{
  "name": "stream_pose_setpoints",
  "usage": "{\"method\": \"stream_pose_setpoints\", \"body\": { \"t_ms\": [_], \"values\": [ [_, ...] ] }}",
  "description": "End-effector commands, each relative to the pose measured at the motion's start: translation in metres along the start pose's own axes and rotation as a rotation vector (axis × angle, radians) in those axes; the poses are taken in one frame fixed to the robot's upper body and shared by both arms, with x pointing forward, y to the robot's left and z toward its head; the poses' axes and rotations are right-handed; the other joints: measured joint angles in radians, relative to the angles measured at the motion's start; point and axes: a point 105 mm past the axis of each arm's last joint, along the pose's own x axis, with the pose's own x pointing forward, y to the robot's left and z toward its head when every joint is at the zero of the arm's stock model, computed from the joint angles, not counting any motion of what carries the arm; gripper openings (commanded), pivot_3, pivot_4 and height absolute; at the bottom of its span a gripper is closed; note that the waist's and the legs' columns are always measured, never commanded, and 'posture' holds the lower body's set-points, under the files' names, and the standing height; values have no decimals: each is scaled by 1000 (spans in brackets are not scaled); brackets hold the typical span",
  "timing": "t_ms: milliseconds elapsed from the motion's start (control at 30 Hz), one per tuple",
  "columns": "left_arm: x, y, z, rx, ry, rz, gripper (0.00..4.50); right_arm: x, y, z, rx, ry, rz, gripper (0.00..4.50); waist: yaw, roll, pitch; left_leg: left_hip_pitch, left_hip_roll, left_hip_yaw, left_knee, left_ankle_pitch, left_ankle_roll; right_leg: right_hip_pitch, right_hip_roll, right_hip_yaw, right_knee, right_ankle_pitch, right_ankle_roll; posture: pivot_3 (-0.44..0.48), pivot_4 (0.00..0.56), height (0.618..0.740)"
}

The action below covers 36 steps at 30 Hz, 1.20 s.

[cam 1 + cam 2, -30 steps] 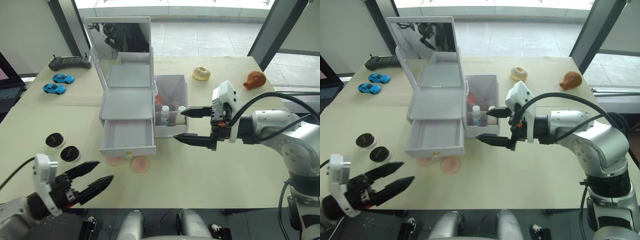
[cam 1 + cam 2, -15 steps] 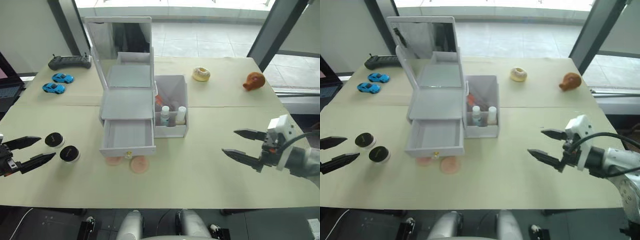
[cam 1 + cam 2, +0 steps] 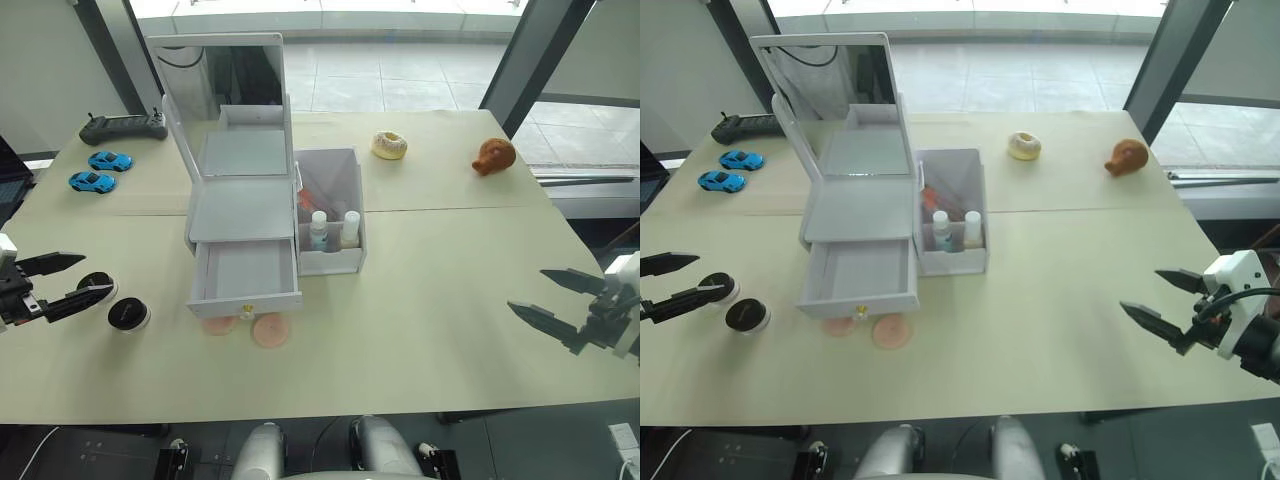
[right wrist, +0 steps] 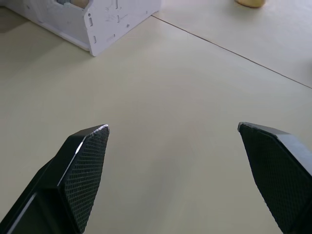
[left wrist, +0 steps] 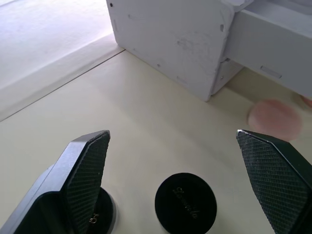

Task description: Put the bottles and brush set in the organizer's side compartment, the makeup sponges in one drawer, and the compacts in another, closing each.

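The white organizer [image 3: 243, 205] stands left of centre with its mirror lid up. Its bottom drawer [image 3: 245, 273] is pulled open and empty. In the side compartment [image 3: 333, 258] stand two white-capped bottles [image 3: 319, 231], with the orange brush set [image 3: 305, 196] behind them. Two pink makeup sponges [image 3: 268, 330] lie on the table just in front of the open drawer. Both black compacts [image 3: 128, 314] sit near the left edge. My left gripper [image 3: 98, 274] hovers open beside them, its lower finger over one compact [image 5: 185, 202]. My right gripper [image 3: 527, 289] is open over bare table at the right.
A black game controller [image 3: 125, 125] and two blue toy cars [image 3: 90, 181] lie at the back left. An iced doughnut toy [image 3: 389, 145] and a brown toy [image 3: 493, 157] sit at the back right. A seam crosses the table [image 3: 450, 350] behind the right gripper.
My right gripper has pulled back from beside the side compartment to the table's right side. My left gripper has swung out to the left edge by the compacts. The camera has shifted too.
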Motion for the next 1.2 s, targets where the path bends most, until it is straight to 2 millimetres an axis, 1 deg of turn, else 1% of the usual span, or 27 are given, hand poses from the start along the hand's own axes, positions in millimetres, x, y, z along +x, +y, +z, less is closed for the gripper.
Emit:
{"method": "stream_pose_setpoints", "body": {
  "t_ms": [33,67,133,200,233,333,467,500,600,667,733,767,833,900,933,1000,1100,1167,1200],
  "values": [
    [-5,-12,18,37,1,-67,4467,12,14,18,-51,-31,87,4500,0,0,0,0,0,0,0,0,0,0,0,0,0,0,0,0,150,740],
    [-4,-18,21,41,6,-95,4467,17,20,21,-62,-29,125,4500,1,0,0,0,0,0,0,0,0,0,0,0,0,0,0,0,150,740],
    [-5,-37,39,60,-8,-181,4467,31,44,37,-70,-56,265,4500,0,0,1,0,0,0,0,0,0,0,0,0,0,0,0,0,150,740],
    [-5,-52,51,78,-14,-231,4467,38,60,45,-67,-69,351,4500,1,0,2,0,1,0,0,0,0,0,0,0,0,0,-1,0,150,740],
    [-5,-59,55,94,-14,-244,4467,42,65,46,-71,-66,378,4500,2,0,2,0,1,0,0,0,0,0,0,0,0,1,-1,0,150,740],
    [-7,-70,60,114,-6,-260,4467,47,73,44,-69,-55,417,4500,9,0,2,1,1,0,0,0,0,-1,0,-1,-1,0,-1,0,150,740],
    [-9,-86,70,147,3,-307,4467,58,93,36,-62,-35,506,4500,15,-1,2,0,0,0,1,0,0,-2,0,0,-2,0,-2,0,150,740],
    [-8,-87,72,149,2,-309,4467,59,94,36,-62,-36,513,4500,18,-1,2,0,0,0,1,0,0,-2,0,-1,-2,0,-2,0,150,740],
    [-3,-100,76,152,-5,-348,4467,67,106,41,-88,-53,548,4500,17,-1,2,1,0,0,2,0,0,-2,0,0,-2,0,-2,0,150,740],
    [0,-106,72,124,-20,-355,4467,69,112,51,-97,-78,569,4500,12,0,2,0,0,0,2,0,0,-1,0,0,-1,0,-2,0,150,740],
    [1,-119,55,58,-14,-361,4467,65,116,68,-77,-114,604,4500,7,1,1,0,0,0,2,0,0,0,0,0,-1,1,-1,0,150,740],
    [0,-124,49,42,-4,-364,4467,63,117,73,-64,-122,620,4500,4,2,1,0,0,0,2,0,0,1,0,0,-1,1,-1,0,150,740],
    [-3,-131,40,-36,-22,-348,4467,56,122,86,-21,-113,690,4500,4,2,1,1,1,0,2,0,0,1,1,0,0,1,-1,0,150,740],
    [-2,-144,25,-68,-10,-356,4467,51,123,98,4,-103,729,4500,5,1,1,1,1,0,2,0,0,1,1,0,0,1,-2,0,150,740],
    [1,-152,20,-92,-18,-355,4467,50,121,102,0,-87,735,4500,6,1,1,1,2,0,2,0,0,1,1,0,-1,1,-5,0,150,740],
    [15,-165,12,-106,-51,-319,4467,44,118,108,-16,-48,743,4500,13,1,1,1,1,0,3,0,0,-1,1,-1,-2,-1,-10,0,150,740],
    [45,-187,6,-69,-92,-261,4467,36,111,120,5,-16,746,4500,28,1,0,0,0,1,6,0,0,0,-1,0,-4,-1,-9,0,150,740],
    [63,-199,-1,-23,-93,-231,4467,36,107,126,14,-2,729,4500,32,-2,-1,-1,-1,1,8,0,0,0,-1,1,-5,-1,-8,0,150,740],
    [72,-203,-3,-34,-101,-220,4467,36,105,128,20,6,718,4500,33,-3,-2,-1,-1,1,7,0,0,0,-1,1,-5,-1,-8,0,150,740]
  ]
}}
